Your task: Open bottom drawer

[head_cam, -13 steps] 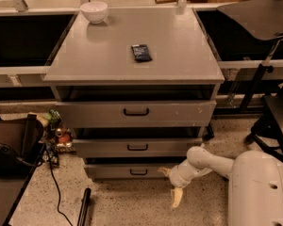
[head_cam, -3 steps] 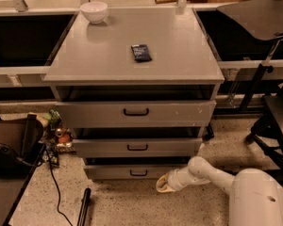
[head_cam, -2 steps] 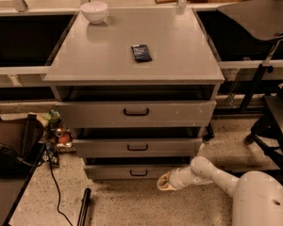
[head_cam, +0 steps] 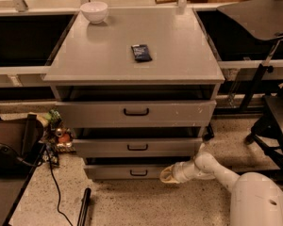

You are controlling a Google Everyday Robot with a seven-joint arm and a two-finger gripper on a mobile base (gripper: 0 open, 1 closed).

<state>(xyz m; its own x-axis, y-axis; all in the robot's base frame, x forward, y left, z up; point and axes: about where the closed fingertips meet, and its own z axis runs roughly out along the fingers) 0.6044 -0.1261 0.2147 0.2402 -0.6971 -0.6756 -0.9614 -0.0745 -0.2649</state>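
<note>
locate the bottom drawer [head_cam: 127, 172] at the foot of the grey cabinet [head_cam: 174, 55], directly under the middle drawer [head_cam: 104, 148] and the top drawer [head_cam: 94, 114]. its front is the narrowest of the three. a dark gap separates it from the drawer above. its small black loop handle [head_cam: 138, 173] sits at the centre of the front, with nothing gripping it.

locate the gripper [head_cam: 170, 174] low down, just above the speckled floor [head_cam: 146, 206], at the right end of the bottom drawer front. it lies to the right of the handle and apart from it. you cannot confirm from this view whether the gripper touches the drawer front, and you cannot read whether it is spread or closed. the white arm [head_cam: 214, 168] runs from the gripper back to the lower right corner.

note the items on the cabinet top: a white bowl [head_cam: 94, 11] at the rear left corner and a dark packet [head_cam: 141, 52] near the centre. a dark bag [head_cam: 12, 147] rests on a smooth, dark-edged surface left of the cabinet.
</note>
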